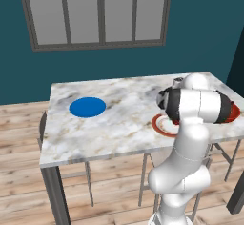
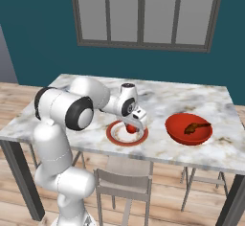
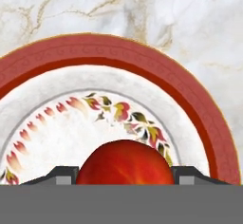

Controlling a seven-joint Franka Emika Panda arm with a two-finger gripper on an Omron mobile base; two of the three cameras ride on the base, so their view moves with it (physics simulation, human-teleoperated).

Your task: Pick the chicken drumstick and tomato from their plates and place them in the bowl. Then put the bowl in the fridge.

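Straddling the tomato (image 3: 124,163), the gripper (image 2: 134,126) hangs low over the white plate (image 3: 71,118) near the table's (image 2: 191,100) front edge. In the hand view one dark fingertip (image 3: 61,175) stands at each flank of the red ball, which sits squarely between the jaws; the jaws look part-way closed around it. Whether the pads already press the skin cannot be told, and the tomato rests on the plate, so no lift has begun.

Progress, as judged from how things lie:
- Drumstick (image 2: 196,127): lying inside the bowl (image 2: 189,129), well off to one side of the jaws. This half of the loading appears done.
- Blue plate (image 1: 87,107): bare, far across the table from the jaws, presumably where the drumstick came from.
- Tomato: directly between the fingers, on the white plate beneath them. The step in hand is the grasp.
- Bowl: on the table, near the white plate but apart from it.

Remaining, by this reading: finish closing on the tomato, raise it, carry it sideways to the bowl and release it beside the drumstick; then take up the bowl and move it to the fridge. The fridge step has not started, since the bowl rests on the table.

Writing and marks: no brand, label or readable lettering is visible on any object. The white plate carries only ornament, a red-brown rim with a faint scroll pattern and an inner ring of painted leaves and red petals. The table top is veined marble.
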